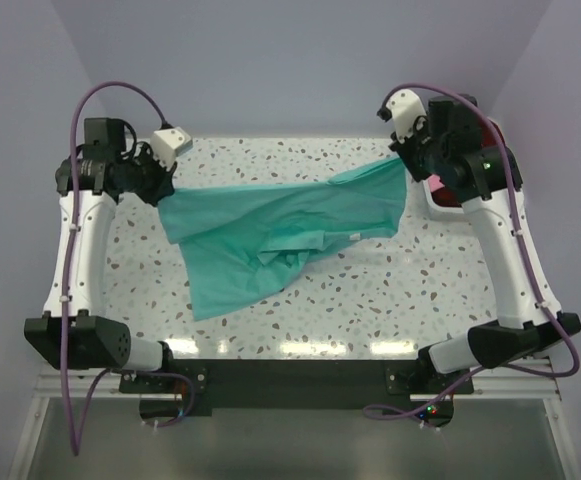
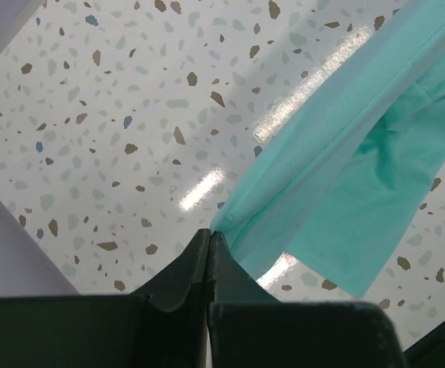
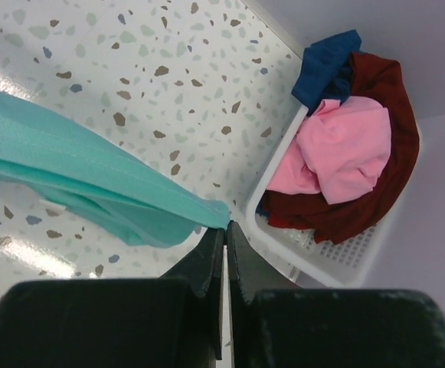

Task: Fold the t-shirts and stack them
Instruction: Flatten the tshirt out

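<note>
Early; left gripper and right gripper clamp teal t-shirt corners, unfolded; pink shirt, dark red shirt, blue shirt in far-right basket; nothing stacked.

L arm runs fwd from its base up the left side, R arm up the right, both elbows out, wrists turned inward. L end effector: jaws pressed together, pinching one corner of the teal t-shirt. R end effector: same, clamped on the opposite corner. Both lifted, well apart.
</note>
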`<state>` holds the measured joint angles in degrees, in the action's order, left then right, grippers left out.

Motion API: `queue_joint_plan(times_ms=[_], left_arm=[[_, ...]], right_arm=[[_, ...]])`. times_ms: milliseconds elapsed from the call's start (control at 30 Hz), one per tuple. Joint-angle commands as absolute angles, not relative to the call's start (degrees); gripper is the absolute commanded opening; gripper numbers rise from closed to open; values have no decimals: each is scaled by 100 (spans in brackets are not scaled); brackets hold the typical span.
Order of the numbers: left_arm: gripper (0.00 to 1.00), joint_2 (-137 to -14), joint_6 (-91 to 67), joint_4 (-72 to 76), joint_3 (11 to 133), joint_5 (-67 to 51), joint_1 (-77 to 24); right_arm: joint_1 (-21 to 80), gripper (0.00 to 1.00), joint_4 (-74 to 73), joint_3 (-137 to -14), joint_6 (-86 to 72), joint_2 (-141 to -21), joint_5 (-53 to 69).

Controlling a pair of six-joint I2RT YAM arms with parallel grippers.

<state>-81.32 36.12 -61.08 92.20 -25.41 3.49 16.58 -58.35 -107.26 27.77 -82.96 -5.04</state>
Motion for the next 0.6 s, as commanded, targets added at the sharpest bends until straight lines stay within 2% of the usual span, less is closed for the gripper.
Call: queue_joint_plan(times_ms=[0, 167, 333, 467, 567], left_arm=[[0, -7638, 3542, -6485, 9352, -2751, 422], [0, -6760, 3639, -7013, 9185, -2655, 413], [0, -6355, 3411, -7023, 9377, -2566, 413], [0, -6381, 3322, -7049, 9781, -2566, 422], [0, -6609, 3322, -7005, 10010, -2479, 413]], right_arm=[[1643, 0, -6247, -11117, 2655, -7893, -659], [1644, 0, -6592, -10925, 2566, -7182, -791], [1635, 0, -6846, -11442, 2505, -7093, -888], [1635, 0, -6961, -12118, 2487, -7277, -905], [1644, 0, -6777, -12164, 2549, -7435, -940]])
